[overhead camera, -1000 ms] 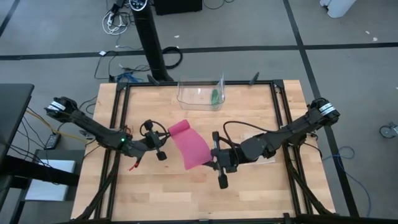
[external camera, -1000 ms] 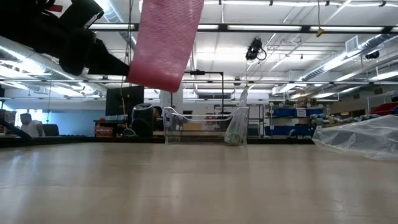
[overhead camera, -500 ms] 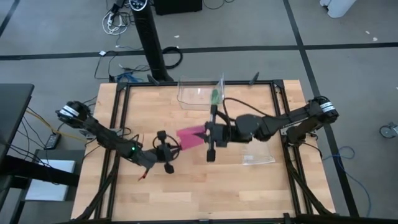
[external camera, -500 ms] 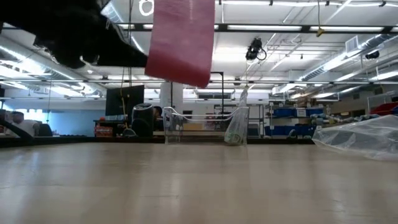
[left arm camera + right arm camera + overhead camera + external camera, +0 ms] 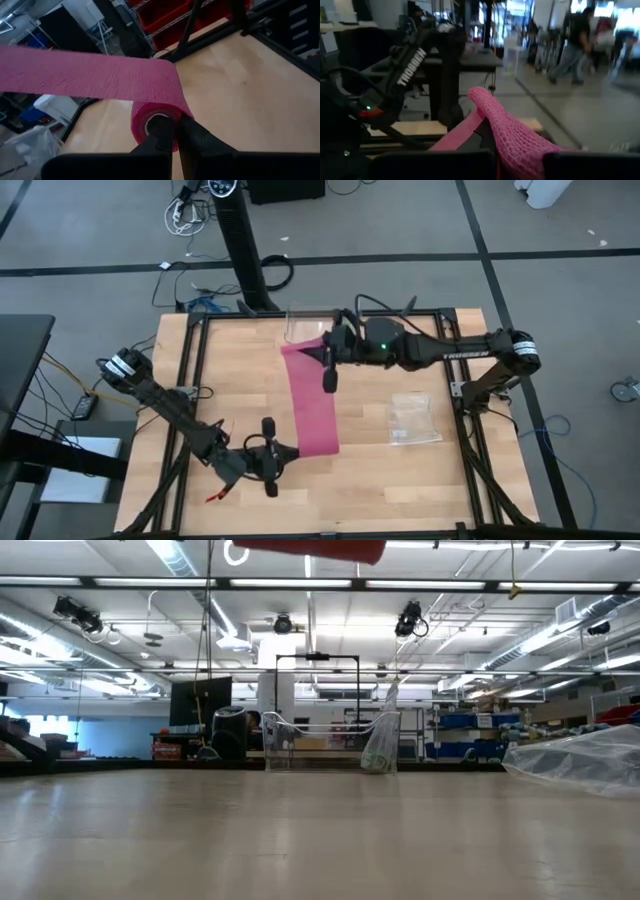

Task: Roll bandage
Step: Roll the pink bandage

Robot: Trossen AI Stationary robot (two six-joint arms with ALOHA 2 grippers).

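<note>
The bandage (image 5: 312, 400) is a long magenta-pink strip stretched in the air between my two grippers, clear of the table. Its lower edge shows at the top of the low view (image 5: 310, 548). The near end is wound into a small roll (image 5: 159, 116). My left gripper (image 5: 268, 464) is near the table's near edge, shut on that roll. My right gripper (image 5: 328, 366) is near the far edge, beside the clear bin, shut on the strip's free end (image 5: 506, 126). My left gripper (image 5: 176, 124) pinches the roll at its open end (image 5: 175, 134); one finger seems to sit at the hollow core, the other outside the wall. The roll is lifted clear and the strip runs off its top, drawn out straight. My right gripper (image 5: 495, 150) pinches the strip's far free end (image 5: 512, 137) between its two fingers. The fabric is bunched and humps up over the fingers. The end is lifted clear of the table.
A clear plastic bin (image 5: 322, 330) with a small green item (image 5: 345, 335) stands at the far edge; it shows in the low view (image 5: 325, 745). A clear flat plastic piece (image 5: 412, 418) lies at the right. Bare wood lies under the strip.
My right gripper has gone toward the table's far edge with the free end, and my left gripper toward the near edge with the roll. The bandage, bunched short between them before, has been drawn out into a long strip and has risen.
</note>
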